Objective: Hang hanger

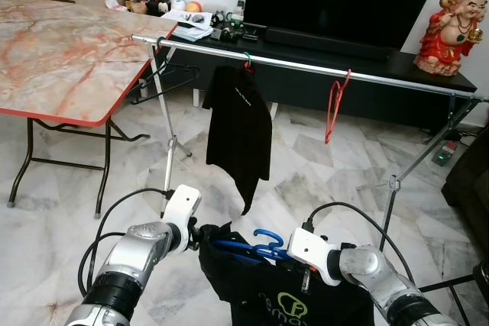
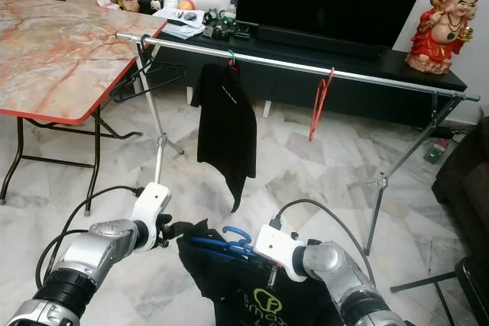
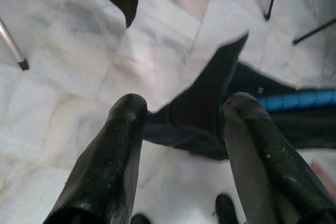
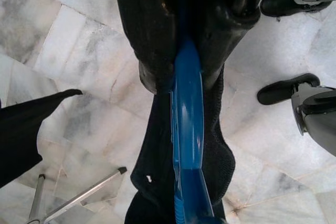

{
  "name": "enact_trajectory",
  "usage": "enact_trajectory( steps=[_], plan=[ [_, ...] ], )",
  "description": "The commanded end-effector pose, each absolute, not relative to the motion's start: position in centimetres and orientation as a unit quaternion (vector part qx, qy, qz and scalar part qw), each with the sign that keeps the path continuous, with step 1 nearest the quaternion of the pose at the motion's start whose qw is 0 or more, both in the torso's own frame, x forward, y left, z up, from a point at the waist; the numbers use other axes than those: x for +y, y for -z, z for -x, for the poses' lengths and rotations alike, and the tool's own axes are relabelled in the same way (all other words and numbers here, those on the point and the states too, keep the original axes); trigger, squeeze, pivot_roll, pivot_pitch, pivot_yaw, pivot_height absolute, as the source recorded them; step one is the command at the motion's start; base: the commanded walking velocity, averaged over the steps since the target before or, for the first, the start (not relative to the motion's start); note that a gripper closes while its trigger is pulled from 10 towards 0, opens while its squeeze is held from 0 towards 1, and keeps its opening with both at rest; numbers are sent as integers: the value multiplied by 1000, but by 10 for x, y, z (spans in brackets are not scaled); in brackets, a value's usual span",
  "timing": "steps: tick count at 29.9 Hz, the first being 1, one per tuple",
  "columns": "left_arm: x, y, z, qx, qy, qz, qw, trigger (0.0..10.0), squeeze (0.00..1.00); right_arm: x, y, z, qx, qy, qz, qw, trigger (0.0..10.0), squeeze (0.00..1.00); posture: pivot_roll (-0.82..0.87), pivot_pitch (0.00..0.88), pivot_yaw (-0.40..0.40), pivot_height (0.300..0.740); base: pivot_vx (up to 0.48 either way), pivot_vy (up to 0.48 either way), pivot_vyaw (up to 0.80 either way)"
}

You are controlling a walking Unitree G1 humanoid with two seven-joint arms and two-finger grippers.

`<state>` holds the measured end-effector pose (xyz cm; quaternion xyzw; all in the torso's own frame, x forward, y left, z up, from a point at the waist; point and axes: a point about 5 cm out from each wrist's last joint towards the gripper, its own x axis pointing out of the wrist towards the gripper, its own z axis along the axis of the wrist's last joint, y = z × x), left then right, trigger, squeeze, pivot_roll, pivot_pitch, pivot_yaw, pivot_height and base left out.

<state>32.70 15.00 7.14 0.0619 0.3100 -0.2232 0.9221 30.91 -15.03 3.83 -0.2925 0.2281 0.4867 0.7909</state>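
Note:
My right gripper (image 4: 186, 61) is shut on a blue hanger (image 1: 256, 246), whose blue bar (image 4: 187, 129) runs out between the fingers. A black shirt with a green logo (image 1: 290, 299) hangs on it, low in front of me. Beside the shirt's shoulder, my left gripper (image 3: 184, 103) is open, the fabric (image 3: 210, 108) lying just past its fingertips; it sits at the shirt's left edge (image 1: 200, 236). Ahead stands a silver clothes rail (image 1: 306, 62) carrying another black shirt (image 1: 241, 131), an empty red hanger (image 1: 334, 104) and a black hanger (image 1: 164, 78) at its left end.
A marble-topped folding table (image 1: 61, 59) with a red edge stands at the left, close to the rail's end. Behind the rail are a dark TV stand (image 1: 367, 66) and a red statue (image 1: 451, 32). The rail's right leg (image 1: 393, 185) splays over the marble floor.

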Motion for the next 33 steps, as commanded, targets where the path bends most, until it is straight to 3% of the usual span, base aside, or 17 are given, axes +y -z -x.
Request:
enact_trajectory(
  steps=[1, 26, 33],
  plan=[
    [149, -63, -323, 329, 221, -78, 915, 10000, 0, -151, -40, -310, 222, -486, 293, 793, 10000, 0, 129, 0, -131, 740, 0, 0, 0],
    [144, -52, -326, 343, 203, -95, 912, 10000, 0, -142, -37, -304, 215, -517, 279, 780, 10000, 0, 125, 0, -134, 740, 0, 0, 0],
    [149, -56, -333, 317, 161, -70, 932, 10000, 0, -140, -38, -303, 211, -524, 277, 777, 10000, 0, 125, 0, -136, 740, 0, 0, 0]
  ],
)
